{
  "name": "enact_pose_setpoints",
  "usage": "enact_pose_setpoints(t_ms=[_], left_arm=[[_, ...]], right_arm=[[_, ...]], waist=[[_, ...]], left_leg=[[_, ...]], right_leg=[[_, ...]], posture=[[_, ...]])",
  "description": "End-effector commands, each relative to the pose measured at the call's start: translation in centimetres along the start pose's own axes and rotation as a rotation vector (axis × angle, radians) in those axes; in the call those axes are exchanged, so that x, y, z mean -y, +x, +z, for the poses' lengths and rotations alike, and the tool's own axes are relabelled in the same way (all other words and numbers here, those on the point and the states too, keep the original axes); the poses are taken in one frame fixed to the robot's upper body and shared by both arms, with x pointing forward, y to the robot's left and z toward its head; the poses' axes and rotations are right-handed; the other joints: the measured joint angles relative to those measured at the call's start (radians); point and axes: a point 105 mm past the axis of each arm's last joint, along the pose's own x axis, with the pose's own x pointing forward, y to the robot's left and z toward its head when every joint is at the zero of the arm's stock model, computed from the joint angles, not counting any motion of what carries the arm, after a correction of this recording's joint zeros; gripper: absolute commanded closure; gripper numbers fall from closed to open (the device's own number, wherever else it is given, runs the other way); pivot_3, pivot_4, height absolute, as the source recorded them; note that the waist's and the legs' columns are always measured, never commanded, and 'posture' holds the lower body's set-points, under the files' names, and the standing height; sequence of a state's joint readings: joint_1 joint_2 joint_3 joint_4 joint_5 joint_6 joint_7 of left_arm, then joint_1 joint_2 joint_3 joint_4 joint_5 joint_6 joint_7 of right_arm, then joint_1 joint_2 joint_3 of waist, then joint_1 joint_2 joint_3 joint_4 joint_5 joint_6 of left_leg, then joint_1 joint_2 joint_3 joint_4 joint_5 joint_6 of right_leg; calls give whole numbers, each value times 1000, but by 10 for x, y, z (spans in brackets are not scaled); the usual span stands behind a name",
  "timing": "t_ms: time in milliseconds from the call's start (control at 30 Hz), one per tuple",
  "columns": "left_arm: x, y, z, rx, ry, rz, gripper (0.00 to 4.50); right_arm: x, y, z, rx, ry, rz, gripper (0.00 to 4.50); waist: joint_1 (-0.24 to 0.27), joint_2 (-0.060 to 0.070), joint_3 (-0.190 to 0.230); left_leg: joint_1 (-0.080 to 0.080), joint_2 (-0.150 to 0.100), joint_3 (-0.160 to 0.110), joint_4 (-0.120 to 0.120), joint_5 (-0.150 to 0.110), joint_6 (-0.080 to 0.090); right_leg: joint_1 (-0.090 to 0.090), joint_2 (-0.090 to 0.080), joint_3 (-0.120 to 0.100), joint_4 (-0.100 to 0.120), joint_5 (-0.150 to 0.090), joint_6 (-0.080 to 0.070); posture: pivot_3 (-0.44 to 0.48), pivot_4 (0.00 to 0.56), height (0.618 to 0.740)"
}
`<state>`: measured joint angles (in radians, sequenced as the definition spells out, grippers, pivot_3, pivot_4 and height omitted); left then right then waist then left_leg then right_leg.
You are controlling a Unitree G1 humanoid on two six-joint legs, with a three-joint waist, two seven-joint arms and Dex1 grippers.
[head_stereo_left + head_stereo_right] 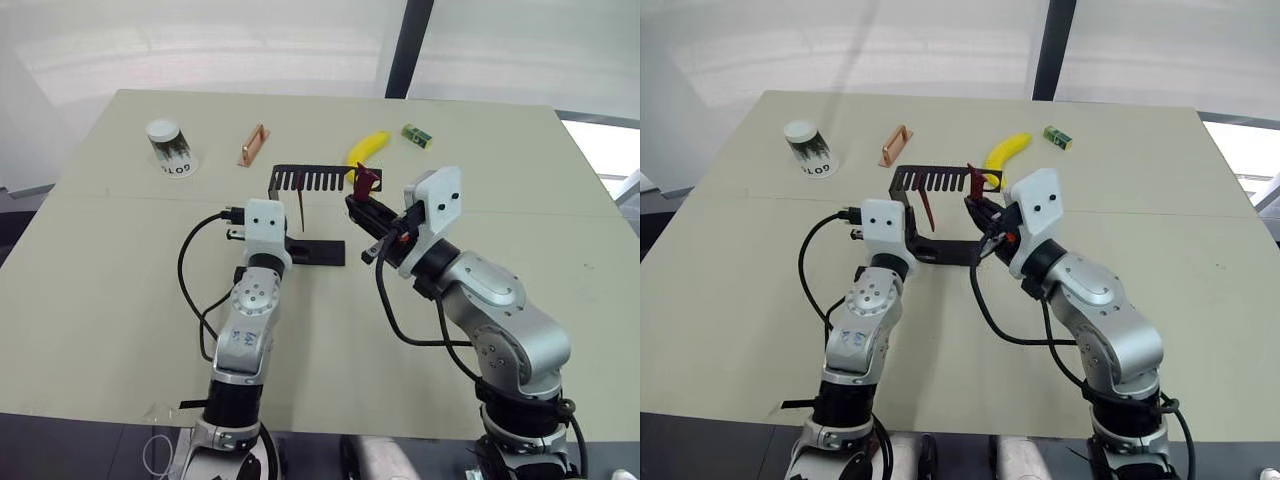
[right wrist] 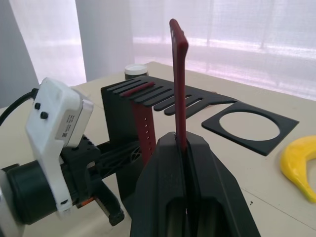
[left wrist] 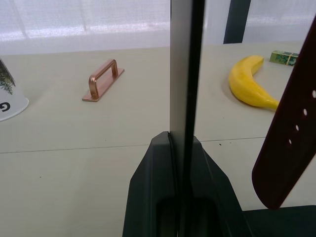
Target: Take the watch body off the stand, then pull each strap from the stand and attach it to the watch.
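A: Which step is this looking like to you?

B: I'd judge the strap stage. The right gripper (image 2: 182, 148) is clenching one maroon strap (image 2: 177, 74), holding it upright between its fingers beside the round hole at the end of the stand's top arm. So one strap is off the stand (image 1: 300, 180) already

A: And the other strap?

B: The second strap (image 1: 301, 210) is hanging down from the comb slots, close to the upright. The left wrist view is showing its holed end dangling free

A: What is the left gripper (image 3: 182, 158) doing?

B: It is pinching the stand's thin upright edge between its fingers, which looks like bracing the stand while the other arm is working

A: Where is the watch body?

B: I can't make it out; the grippers are crowding that spot

A: Next move, then?

B: As a guess, the held strap is needing to meet the watch body's lug, so the end has to be lined up squarely and slid in. The banana (image 1: 366, 150), copper handle (image 1: 254, 145), cup (image 1: 170, 147) and green block (image 1: 417, 135) are lying well apart on the table (image 1: 100, 300), so they are not getting in the way
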<state>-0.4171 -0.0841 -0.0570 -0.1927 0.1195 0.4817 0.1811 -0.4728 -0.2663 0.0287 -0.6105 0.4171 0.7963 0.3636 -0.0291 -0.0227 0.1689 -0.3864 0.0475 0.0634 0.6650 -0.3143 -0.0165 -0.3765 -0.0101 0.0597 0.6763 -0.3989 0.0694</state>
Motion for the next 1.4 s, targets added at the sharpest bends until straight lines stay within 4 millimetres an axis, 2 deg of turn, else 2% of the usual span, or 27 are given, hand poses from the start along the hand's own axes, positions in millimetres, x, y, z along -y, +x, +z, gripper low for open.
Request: enact_pose_setpoints(t_ms=[33,133,267,367,467,567,633,700,767,833,967,1067,1167,1233,1267,1400], left_arm=[[3,-2,-11,-50,-14,-12,4500],[0,-4,-6,-32,-20,-39,3530],[-9,-14,-2,-41,-4,-92,1503],[-26,-28,3,-47,56,-148,37],[-44,-43,5,-64,61,-219,37],[-57,-66,5,-86,19,-354,37],[-55,-87,3,-108,-35,-508,37],[-64,-106,-10,-217,-188,-607,37],[-65,-128,-6,-251,-223,-785,37],[-60,-144,9,-255,-225,-969,37],[-48,-144,41,-172,-297,-1131,37],[-31,-135,58,-106,-332,-1202,37],[-20,-117,72,-30,-410,-1213,37],[-13,-104,78,2,-461,-1213,693],[-10,-101,79,3,-470,-1215,754],[8,-98,75,-23,-466,-1263,2625]], right_arm=[[-7,-8,14,48,-23,60,4476],[-7,-12,13,38,-20,89,4500],[-5,-19,13,22,-10,135,4500],[-3,-25,10,-9,-13,189,4500],[-2,-29,8,-27,-7,243,4500],[-7,-34,4,-49,-10,328,4500],[-11,-39,2,-69,16,396,4500],[-18,-45,-1,-94,72,490,4500],[-23,-51,-2,-114,139,560,4500],[-23,-52,-2,-113,235,609,4500],[-28,-53,1,-121,321,696,4500],[-30,-49,3,-135,383,742,4500],[-28,-43,6,-158,417,780,4500],[-26,-35,9,-156,416,782,4500],[-26,-33,10,-157,414,782,4500],[-26,-30,6,-182,388,778,4500]], waist=[[0,0,0],[-1,0,0],[-2,-1,0],[-3,0,0],[-4,0,0],[-5,0,0],[-6,0,0],[-6,0,0],[-6,-1,1],[-7,-2,1],[-1,-1,2],[-2,-1,2],[-7,-1,2],[-10,-1,2],[-12,-1,2],[-23,-1,2]], left_leg=[[0,0,0,0,0,0],[0,0,0,0,0,0],[-1,0,0,0,0,0],[-1,0,0,-1,0,0],[-1,1,0,-1,0,0],[0,1,0,-1,0,0],[-1,1,0,-1,0,0],[-1,1,-1,-1,0,0],[0,0,-1,-1,0,0],[0,0,-3,-1,0,0],[0,-1,-4,-1,-1,1],[-1,-1,-5,-1,-1,2],[-1,-1,-5,-1,-1,2],[-1,0,-4,0,-1,2],[-1,0,-4,0,-1,2],[-1,0,-5,0,-1,2]], right_leg=[[0,0,0,0,0,0],[0,0,0,0,0,0],[0,0,0,0,0,0],[0,0,0,-1,0,0],[0,0,0,-1,0,0],[0,0,0,-1,0,0],[0,0,0,-2,0,0],[0,0,0,-2,0,0],[1,-1,-1,-3,0,0],[1,-1,-2,-6,0,-1],[3,-2,-3,-9,0,-1],[3,-2,-3,-10,0,-1],[2,-2,-3,-9,0,-1],[2,-1,-3,-7,0,-1],[1,-1,-3,-7,0,-1],[1,0,-3,-4,0,-1]], posture=[[0,150,740],[0,150,740],[0,150,740],[0,150,740],[0,150,740],[0,150,740],[0,150,740],[0,150,740],[0,150,740],[0,150,740],[0,150,740],[0,150,740],[0,150,740],[0,150,740],[0,150,740],[0,150,740]])
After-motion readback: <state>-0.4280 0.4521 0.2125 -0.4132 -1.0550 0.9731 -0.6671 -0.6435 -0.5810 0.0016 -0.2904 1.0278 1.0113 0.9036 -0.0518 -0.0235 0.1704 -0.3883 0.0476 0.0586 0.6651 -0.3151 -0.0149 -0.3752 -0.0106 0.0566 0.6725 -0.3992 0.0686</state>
